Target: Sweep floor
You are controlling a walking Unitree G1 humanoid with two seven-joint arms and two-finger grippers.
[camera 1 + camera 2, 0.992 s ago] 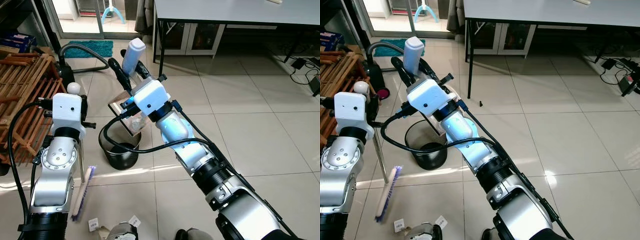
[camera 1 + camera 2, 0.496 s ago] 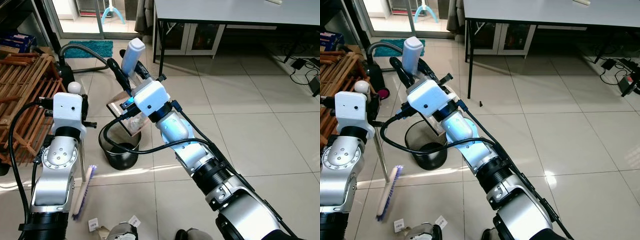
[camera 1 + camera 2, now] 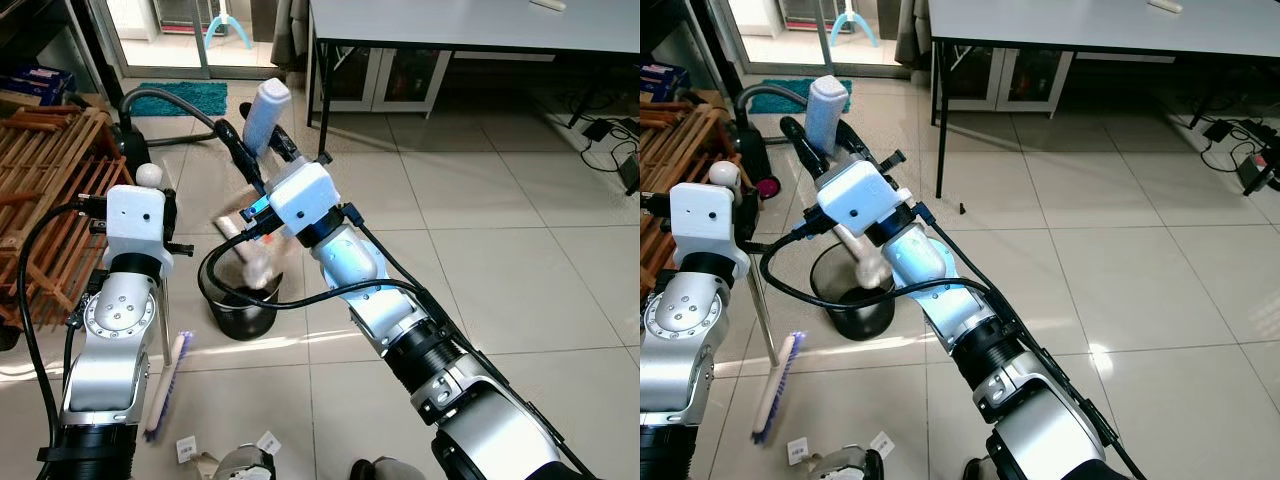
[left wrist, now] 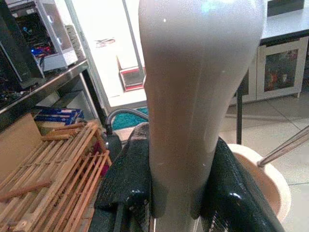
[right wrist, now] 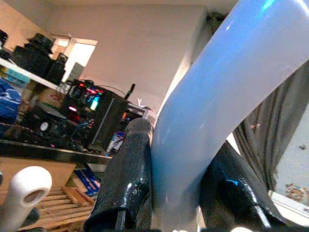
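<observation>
tiled floor (image 3: 480, 200): right gripper (image 3: 258, 140) grips the dustpan handle (image 3: 265, 110), dumping into the bin (image 3: 238, 300); left gripper (image 4: 178, 193) grips the broom (image 3: 165, 385). scraps (image 3: 187, 448) remain.

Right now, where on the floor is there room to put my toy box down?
The widest bare patch is the pale tiled floor between the grey table and the right arm. It is crowded on the other side: the round black bin, wooden slatted rack, purple-bristled broom and paper scraps sit close together.

Silver arms (image 3: 110, 340), white wrist boxes, seemingly black cables.
</observation>
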